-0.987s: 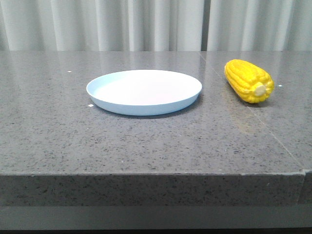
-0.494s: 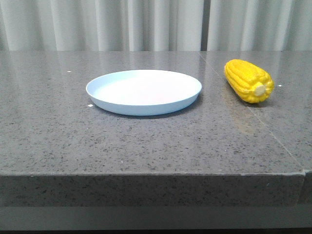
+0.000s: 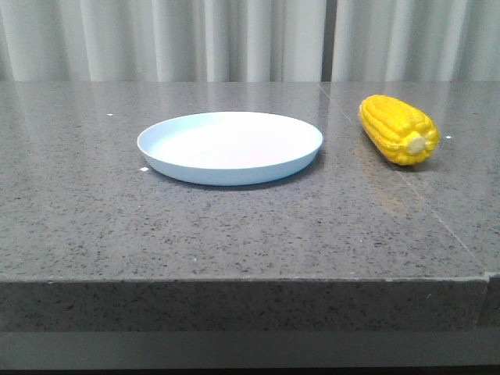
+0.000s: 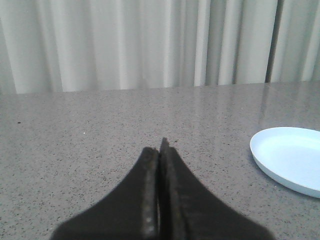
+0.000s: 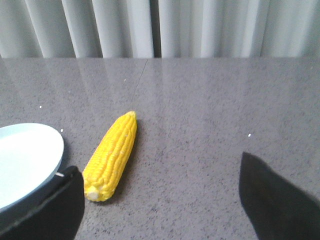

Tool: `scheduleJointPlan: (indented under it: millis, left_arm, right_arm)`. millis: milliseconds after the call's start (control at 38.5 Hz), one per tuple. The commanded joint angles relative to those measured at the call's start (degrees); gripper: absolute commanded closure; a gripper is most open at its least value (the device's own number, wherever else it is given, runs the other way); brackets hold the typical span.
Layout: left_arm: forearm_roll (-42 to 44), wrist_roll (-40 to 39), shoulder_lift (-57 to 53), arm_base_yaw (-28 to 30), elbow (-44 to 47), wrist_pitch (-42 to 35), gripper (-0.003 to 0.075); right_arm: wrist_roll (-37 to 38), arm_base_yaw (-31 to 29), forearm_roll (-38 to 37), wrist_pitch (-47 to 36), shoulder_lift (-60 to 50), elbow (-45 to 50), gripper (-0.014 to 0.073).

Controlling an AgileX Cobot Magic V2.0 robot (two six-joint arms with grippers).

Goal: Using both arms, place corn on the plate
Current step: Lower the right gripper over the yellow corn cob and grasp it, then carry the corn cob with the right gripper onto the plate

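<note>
Since the earlier frame, I see the plate still in place; the corn lies unmoved on the grey surface, apart from the plate's right rim. Bare surface surrounds both. Left claw is pressed together, holding nothing. Right claw is spread wide, touching nothing.

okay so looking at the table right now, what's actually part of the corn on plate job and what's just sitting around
Part of the job:
- corn, lying on the table right of the plate, apart from it
- plate, nothing on it
- left gripper, fingers closed together
- right gripper, fingers spread wide, corn just ahead

Just there:
- grey stone table
- pale curtain behind
No loose clutter shows.
</note>
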Motion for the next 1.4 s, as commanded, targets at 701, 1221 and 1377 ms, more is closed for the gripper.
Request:
scheduleJointPlan:
  millis: [701,1221,1377]
  left_arm:
    - [0.25,-0.5,0.62,0.06,-1.44,-4.89,0.0741]
    - [0.25,-0.5,0.62,0.06,-1.44,-4.89,0.0741]
    - [0.25,-0.5,0.62,0.06,-1.44,-4.89,0.0741]
  right_arm:
    - [-0.53,1.13,13.99,25.03,51.39,-40.19,-0.0054]
    - [-0.53,4.17,14.52,23.91,67.62,-46.84,-0.0038]
    - [-0.53,4.17,15.02,24.76,67.69,-46.84,0.0161]
